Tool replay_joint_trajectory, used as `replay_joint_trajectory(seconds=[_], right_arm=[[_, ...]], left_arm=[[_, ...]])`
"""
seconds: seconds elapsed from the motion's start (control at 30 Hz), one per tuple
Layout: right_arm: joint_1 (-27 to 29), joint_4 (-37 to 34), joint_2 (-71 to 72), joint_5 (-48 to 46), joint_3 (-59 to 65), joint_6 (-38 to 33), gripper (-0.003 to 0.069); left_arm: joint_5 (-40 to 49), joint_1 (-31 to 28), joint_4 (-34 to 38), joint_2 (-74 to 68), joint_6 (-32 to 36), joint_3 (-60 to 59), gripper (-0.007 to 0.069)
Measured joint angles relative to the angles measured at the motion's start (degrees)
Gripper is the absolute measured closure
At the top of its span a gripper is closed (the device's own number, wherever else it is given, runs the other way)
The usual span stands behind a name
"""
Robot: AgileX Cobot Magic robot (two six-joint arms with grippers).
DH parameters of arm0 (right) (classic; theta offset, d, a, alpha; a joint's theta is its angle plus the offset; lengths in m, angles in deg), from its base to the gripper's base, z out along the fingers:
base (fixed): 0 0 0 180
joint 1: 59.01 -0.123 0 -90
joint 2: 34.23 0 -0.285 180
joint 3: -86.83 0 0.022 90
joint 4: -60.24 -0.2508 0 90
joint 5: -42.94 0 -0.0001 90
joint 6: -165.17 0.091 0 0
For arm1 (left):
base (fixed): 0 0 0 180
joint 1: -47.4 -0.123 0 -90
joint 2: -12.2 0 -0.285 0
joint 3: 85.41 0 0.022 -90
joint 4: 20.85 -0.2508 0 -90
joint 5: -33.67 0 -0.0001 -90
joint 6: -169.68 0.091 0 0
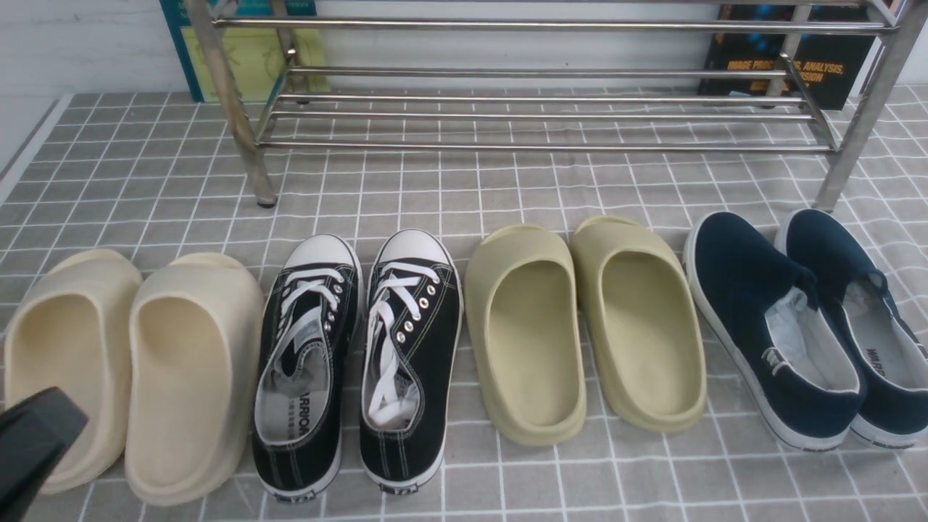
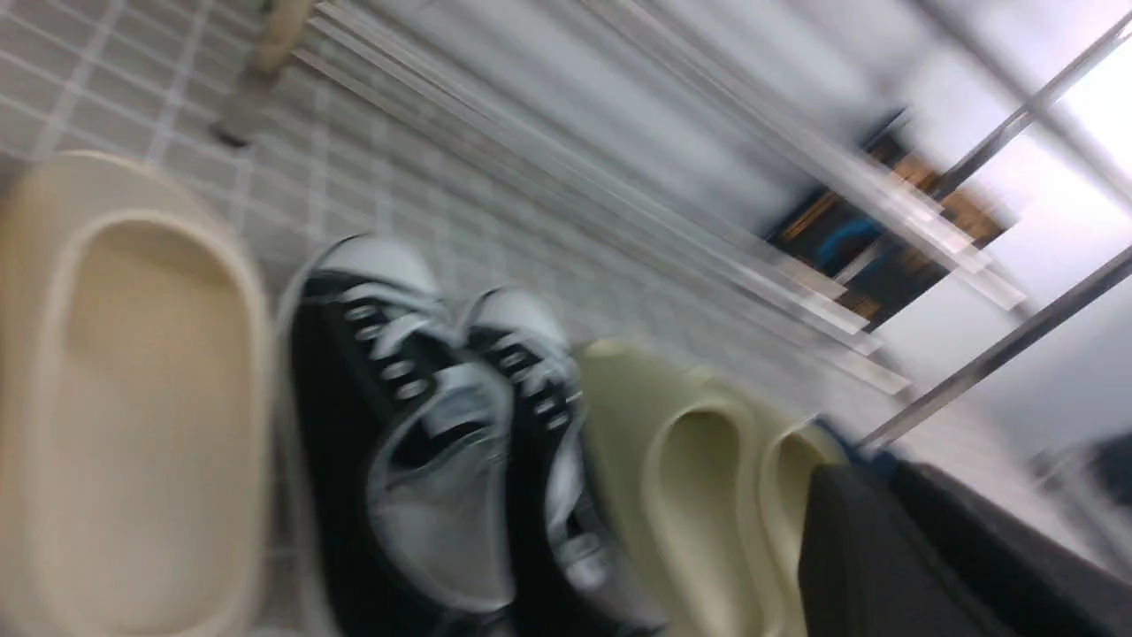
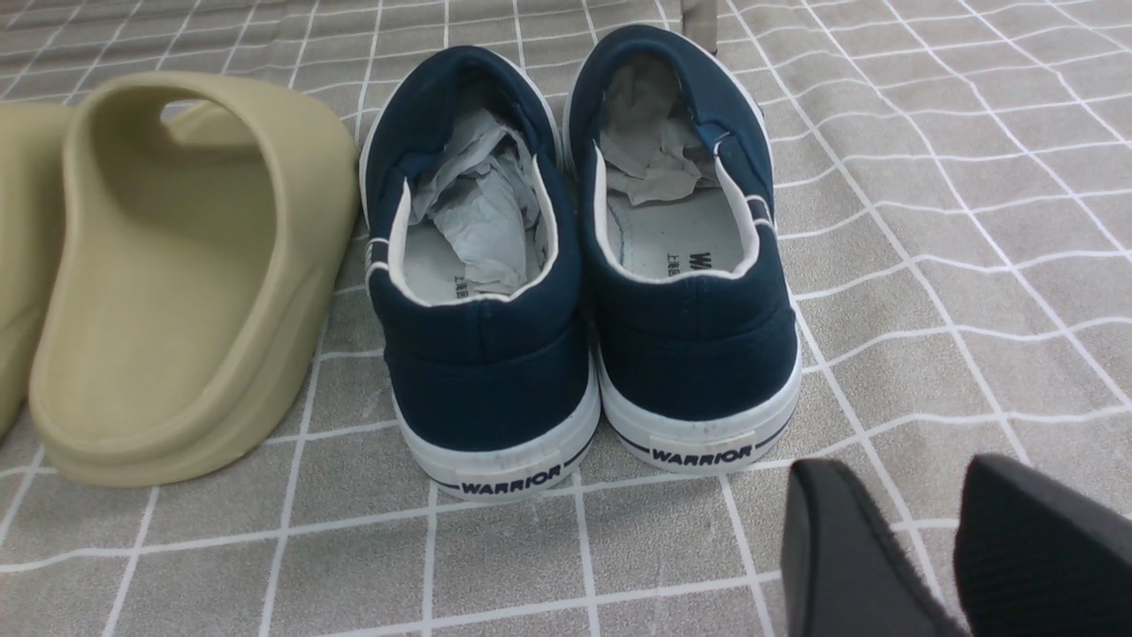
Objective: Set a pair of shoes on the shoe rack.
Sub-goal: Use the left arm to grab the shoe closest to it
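The shoe rack (image 1: 536, 109) stands at the back. Four pairs of shoes (image 1: 417, 348) lie on the cloth (image 1: 507, 188) before it, toes toward the rack. The left gripper (image 1: 36, 435), the nearer one, hangs to their left, and it is nearly closed. The right gripper (image 3: 906, 482) is empty, partly open.

1. Shoe rack (image 1: 536, 116): stands at the back of the table (image 1: 145, 167).
2. Front row, left to right, toes toward the rack: slipper pair (image 1: 138, 377), sneaker pair (image 1: 406, 341), second slipper pair (image 1: 580, 326), slip-on pair (image 1: 797, 290).
3. Behind the rack: left book (image 1: 246, 58), right book (image 1: 790, 65).
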State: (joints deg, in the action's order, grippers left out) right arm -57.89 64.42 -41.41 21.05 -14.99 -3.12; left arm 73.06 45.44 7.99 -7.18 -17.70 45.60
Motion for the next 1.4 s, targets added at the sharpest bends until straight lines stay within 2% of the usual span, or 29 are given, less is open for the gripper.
replay_joint_trajectory(seconds=[0.03,0.07,0.13,0.2,0.27,0.33,0.47,0.6,0.67,0.73,0.83,0.9,0.93,1.0,1.07,1.23,1.4], right_arm=[[0.0,0.0,0.0,0.0,0.0,0.0,0.042],[0.0,0.0,0.0,0.0,0.0,0.0,0.042],[0.0,0.0,0.0,0.0,0.0,0.0,0.042],[0.0,0.0,0.0,0.0,0.0,0.0,0.042],[0.0,0.0,0.0,0.0,0.0,0.0,0.042],[0.0,0.0,0.0,0.0,0.0,0.0,0.042],[0.0,0.0,0.0,0.0,0.0,0.0,0.042],[0.0,0.0,0.0,0.0,0.0,0.0,0.042],[0.0,0.0,0.0,0.0,0.0,0.0,0.042],[0.0,0.0,0.0,0.0,0.0,0.0,0.042],[0.0,0.0,0.0,0.0,0.0,0.0,0.042],[0.0,0.0,0.0,0.0,0.0,0.0,0.042],[0.0,0.0,0.0,0.0,0.0,0.0,0.042],[0.0,0.0,0.0,0.0,0.0,0.0,0.042],[0.0,0.0,0.0,0.0,0.0,0.0,0.042],[0.0,0.0,0.0,0.0,0.0,0.0,0.042],[0.0,0.0,0.0,0.0,0.0,0.0,0.042]], left_arm=[[4.8,0.0,-4.8,-4.5,-0.3,3.2,0.0638],[8.9,0.0,-10.2,-8.3,-0.8,6.8,0.0638],[13.8,0.0,-15.1,-12.8,-1.3,10.3,0.0638],[22.3,0.0,-22.1,-20.7,-1.5,15.9,0.0638],[27.4,0.0,-26.5,-28.1,-2.0,20.4,0.0638],[28.6,0.0,-27.2,-32.6,-2.9,22.7,0.0638],[28.0,1.8,-24.8,-39.3,-3.3,25.1,0.0638],[26.8,9.5,-22.1,-47.7,-1.5,26.3,0.0637],[25.7,13.8,-22.5,-52.0,-1.2,26.3,0.0613],[24.2,16.6,-23.3,-55.0,-1.5,26.3,0.0571],[20.6,20.9,-25.4,-60.9,-4.3,26.4,0.0448],[19.3,22.0,-26.1,-62.7,-5.8,26.5,0.0394],[17.8,22.7,-26.9,-65.3,-7.6,26.5,0.0327],[15.5,22.9,-27.7,-68.5,-9.8,26.5,0.0261],[14.1,22.9,-28.5,-70.5,-11.5,26.6,0.0228],[11.2,22.9,-31.7,-74.5,-15.6,26.6,0.0212],[8.3,22.9,-34.0,-77.8,-19.2,26.6,0.027]])
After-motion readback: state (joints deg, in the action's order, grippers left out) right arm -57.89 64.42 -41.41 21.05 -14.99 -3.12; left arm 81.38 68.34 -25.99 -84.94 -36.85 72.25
